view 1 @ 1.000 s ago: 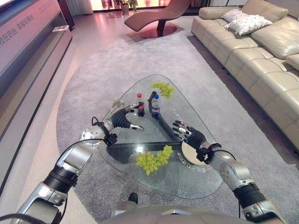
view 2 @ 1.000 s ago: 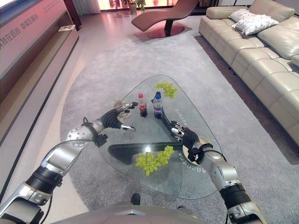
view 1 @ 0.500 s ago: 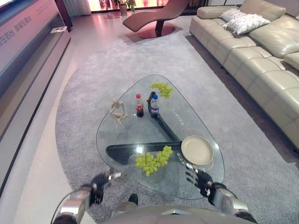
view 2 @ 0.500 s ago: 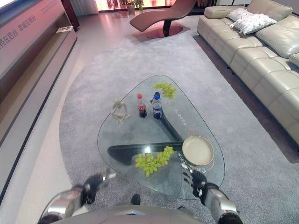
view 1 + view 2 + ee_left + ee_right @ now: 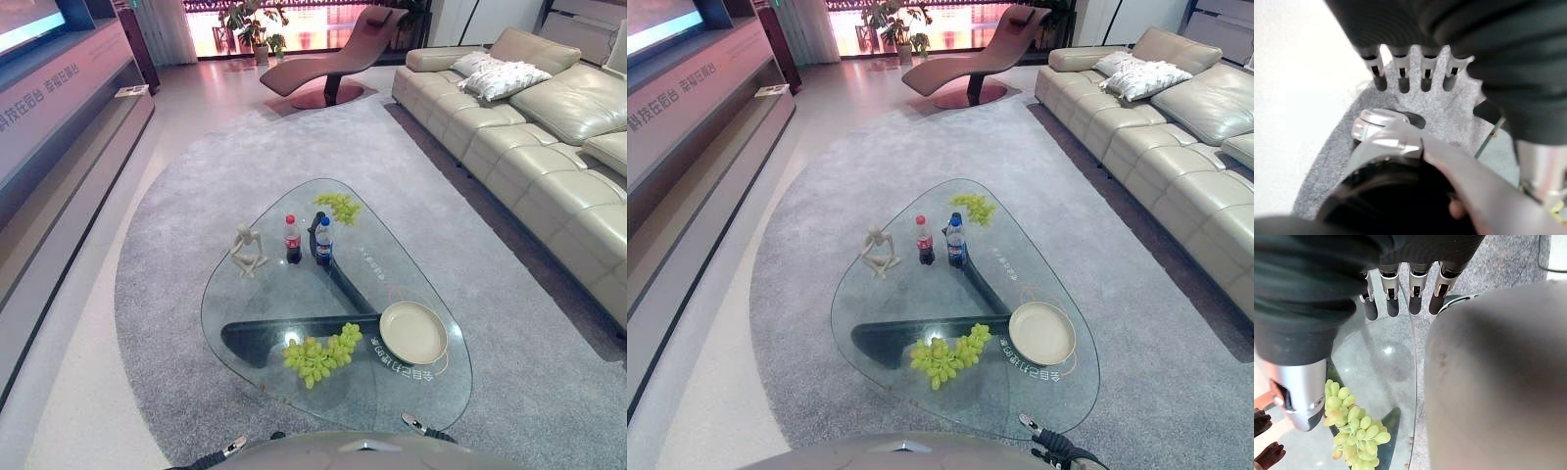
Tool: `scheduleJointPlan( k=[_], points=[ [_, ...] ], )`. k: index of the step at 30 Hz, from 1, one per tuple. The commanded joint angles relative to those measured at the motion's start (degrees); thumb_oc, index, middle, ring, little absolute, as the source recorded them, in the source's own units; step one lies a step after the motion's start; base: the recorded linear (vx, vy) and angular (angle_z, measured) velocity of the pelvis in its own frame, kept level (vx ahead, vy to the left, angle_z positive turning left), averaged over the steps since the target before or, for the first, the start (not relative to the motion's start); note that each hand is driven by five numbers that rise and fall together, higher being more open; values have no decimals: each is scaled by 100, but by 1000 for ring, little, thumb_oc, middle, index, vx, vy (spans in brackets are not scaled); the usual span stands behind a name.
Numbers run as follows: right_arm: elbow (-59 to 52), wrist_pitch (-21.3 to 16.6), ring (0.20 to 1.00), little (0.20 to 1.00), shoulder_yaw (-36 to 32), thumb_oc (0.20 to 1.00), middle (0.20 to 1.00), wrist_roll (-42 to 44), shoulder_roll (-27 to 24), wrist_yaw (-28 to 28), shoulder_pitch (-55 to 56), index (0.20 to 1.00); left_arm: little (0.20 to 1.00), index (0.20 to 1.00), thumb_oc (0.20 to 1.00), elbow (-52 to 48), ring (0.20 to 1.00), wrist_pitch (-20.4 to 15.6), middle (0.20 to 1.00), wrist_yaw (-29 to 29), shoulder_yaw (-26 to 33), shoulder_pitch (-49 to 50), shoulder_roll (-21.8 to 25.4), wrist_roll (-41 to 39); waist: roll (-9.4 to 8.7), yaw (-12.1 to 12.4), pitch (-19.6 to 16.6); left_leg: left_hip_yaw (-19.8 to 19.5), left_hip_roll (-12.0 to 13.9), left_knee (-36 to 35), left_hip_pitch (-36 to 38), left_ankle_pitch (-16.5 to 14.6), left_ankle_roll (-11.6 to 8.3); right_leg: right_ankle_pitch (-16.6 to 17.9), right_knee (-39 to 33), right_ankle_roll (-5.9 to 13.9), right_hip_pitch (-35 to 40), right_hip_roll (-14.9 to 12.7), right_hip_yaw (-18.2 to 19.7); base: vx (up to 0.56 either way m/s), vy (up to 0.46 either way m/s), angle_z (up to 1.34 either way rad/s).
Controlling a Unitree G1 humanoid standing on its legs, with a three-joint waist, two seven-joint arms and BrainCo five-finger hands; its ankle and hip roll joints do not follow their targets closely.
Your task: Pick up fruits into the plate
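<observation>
A bunch of green grapes (image 5: 320,356) lies near the front edge of the glass table (image 5: 294,284), just left of an empty beige plate (image 5: 412,332). A second bunch (image 5: 339,207) rests at the table's far end. Both hands hang low, off the table's near edge. My left hand (image 5: 1402,73) has straight fingers over the grey carpet and holds nothing. My right hand (image 5: 1417,289) is open too, its fingers above the glass rim, and the near grapes (image 5: 1354,431) show below it.
Two small bottles (image 5: 306,240) and a wooden figure (image 5: 245,250) stand mid-table. A grey carpet (image 5: 176,235) surrounds the table. A beige sofa (image 5: 549,147) runs along the right, a lounge chair (image 5: 333,54) sits at the back, and a long low cabinet (image 5: 59,147) lines the left.
Both arms have drawn back from over the table down to the near edge, empty. The camera has tilted up, showing more of the room.
</observation>
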Motion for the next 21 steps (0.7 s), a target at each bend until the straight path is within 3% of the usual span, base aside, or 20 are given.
scheduleJointPlan(
  k=[1,4,12,21],
  points=[
    [342,127,1000,1000,1,1000,1000,-74,140,93,-188,1000,1000,1000,1000,356,1000,66,1000,64,26,-378,-172,171,-50,9,368,500,-475,90,518,-783,227,70,217,12,-124,24,267,0,0,0],
    [234,64,1000,1000,48,1000,1000,72,109,110,-248,1000,1000,1000,1000,249,1000,36,1000,250,-145,-464,-150,185,-53,-28,423,528,-461,116,471,-785,225,75,266,17,-216,46,328,-4,-5,-2],
    [-108,-56,1000,1000,527,1000,1000,555,-54,123,-646,1000,1000,1000,1000,-317,1000,-580,1000,1328,-987,-1200,-15,903,9,-158,886,586,-410,296,75,-738,230,145,447,-11,-733,76,534,-28,0,-11],
    [-444,-113,1000,1000,945,1000,1000,705,-428,162,-1290,1000,1000,1000,1000,-1618,1000,-476,1000,2291,-1638,-2367,354,1407,182,-355,1650,498,-426,486,-612,-573,206,263,622,-100,-1496,150,724,-98,34,-6]
  ],
)
